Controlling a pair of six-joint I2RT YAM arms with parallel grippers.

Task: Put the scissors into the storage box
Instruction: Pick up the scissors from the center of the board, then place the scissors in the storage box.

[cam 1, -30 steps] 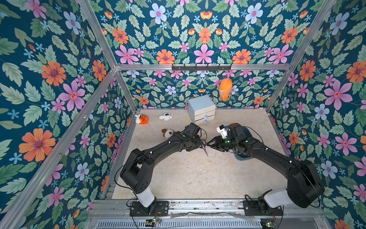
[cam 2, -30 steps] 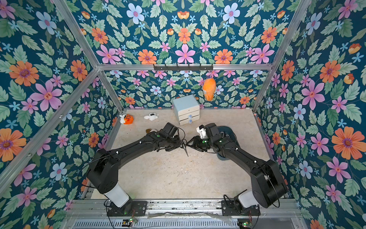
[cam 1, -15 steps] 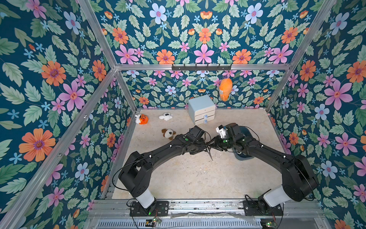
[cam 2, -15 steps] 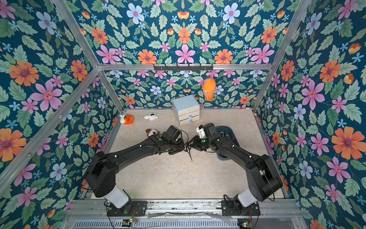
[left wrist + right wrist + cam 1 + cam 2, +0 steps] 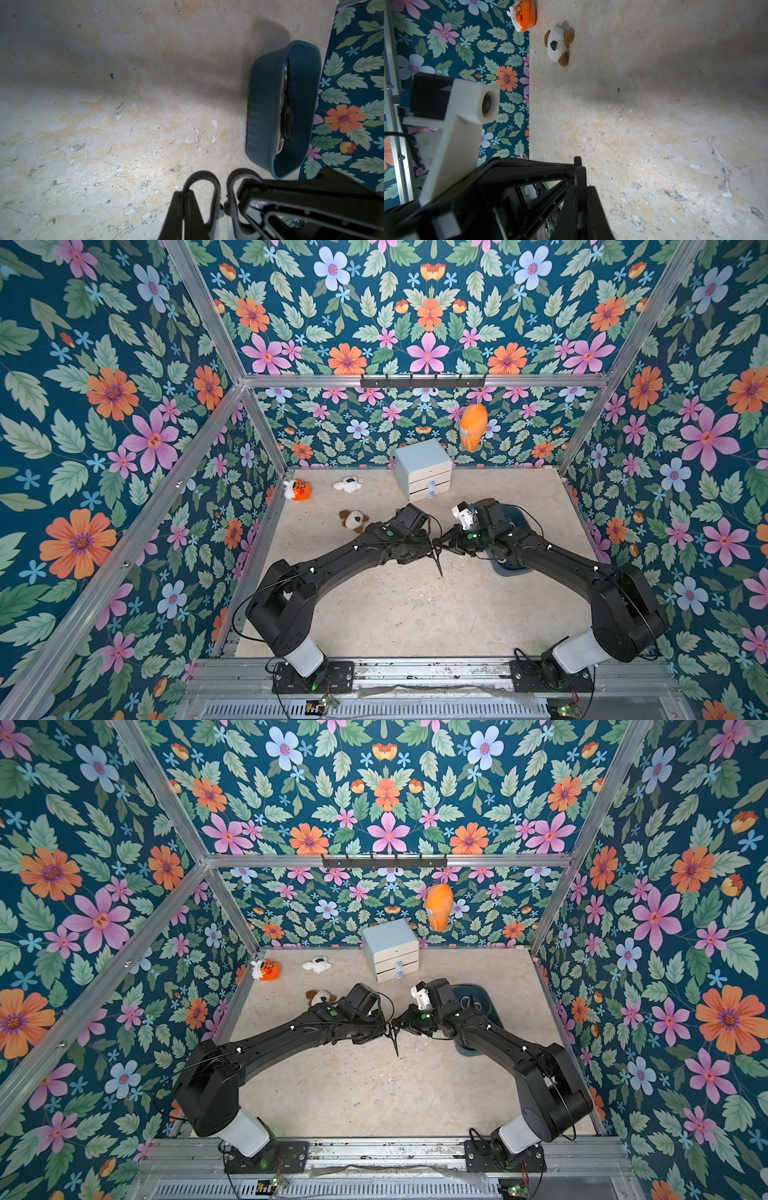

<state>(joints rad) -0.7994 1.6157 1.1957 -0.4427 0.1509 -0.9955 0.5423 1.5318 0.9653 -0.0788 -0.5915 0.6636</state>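
Observation:
A black-handled pair of scissors [image 5: 437, 562] [image 5: 394, 1042] hangs above the middle of the table, blades pointing down toward the front. My left gripper [image 5: 431, 546] [image 5: 184, 194] is shut on one handle loop [image 5: 200, 180]. My right gripper [image 5: 444, 544] [image 5: 581, 187] is shut on the other loop [image 5: 239, 176], so both hold the same pair. The dark teal storage box [image 5: 511, 568] [image 5: 484, 1006] [image 5: 268, 104] lies by the right wall, mostly hidden under the right arm. Other scissors [image 5: 288, 122] lie inside it.
A pale blue cabinet [image 5: 424, 466] with white drawers stands at the back. Small plush toys lie at the back left: orange [image 5: 300, 490], white [image 5: 348, 485], brown-and-white dog [image 5: 353, 520] [image 5: 558, 44]. An orange plush [image 5: 473, 433] hangs on the back wall.
My right gripper's jaws have closed on the scissors' second handle loop. My left gripper and the scissors drifted slightly right and toward the front, my right gripper slightly left.

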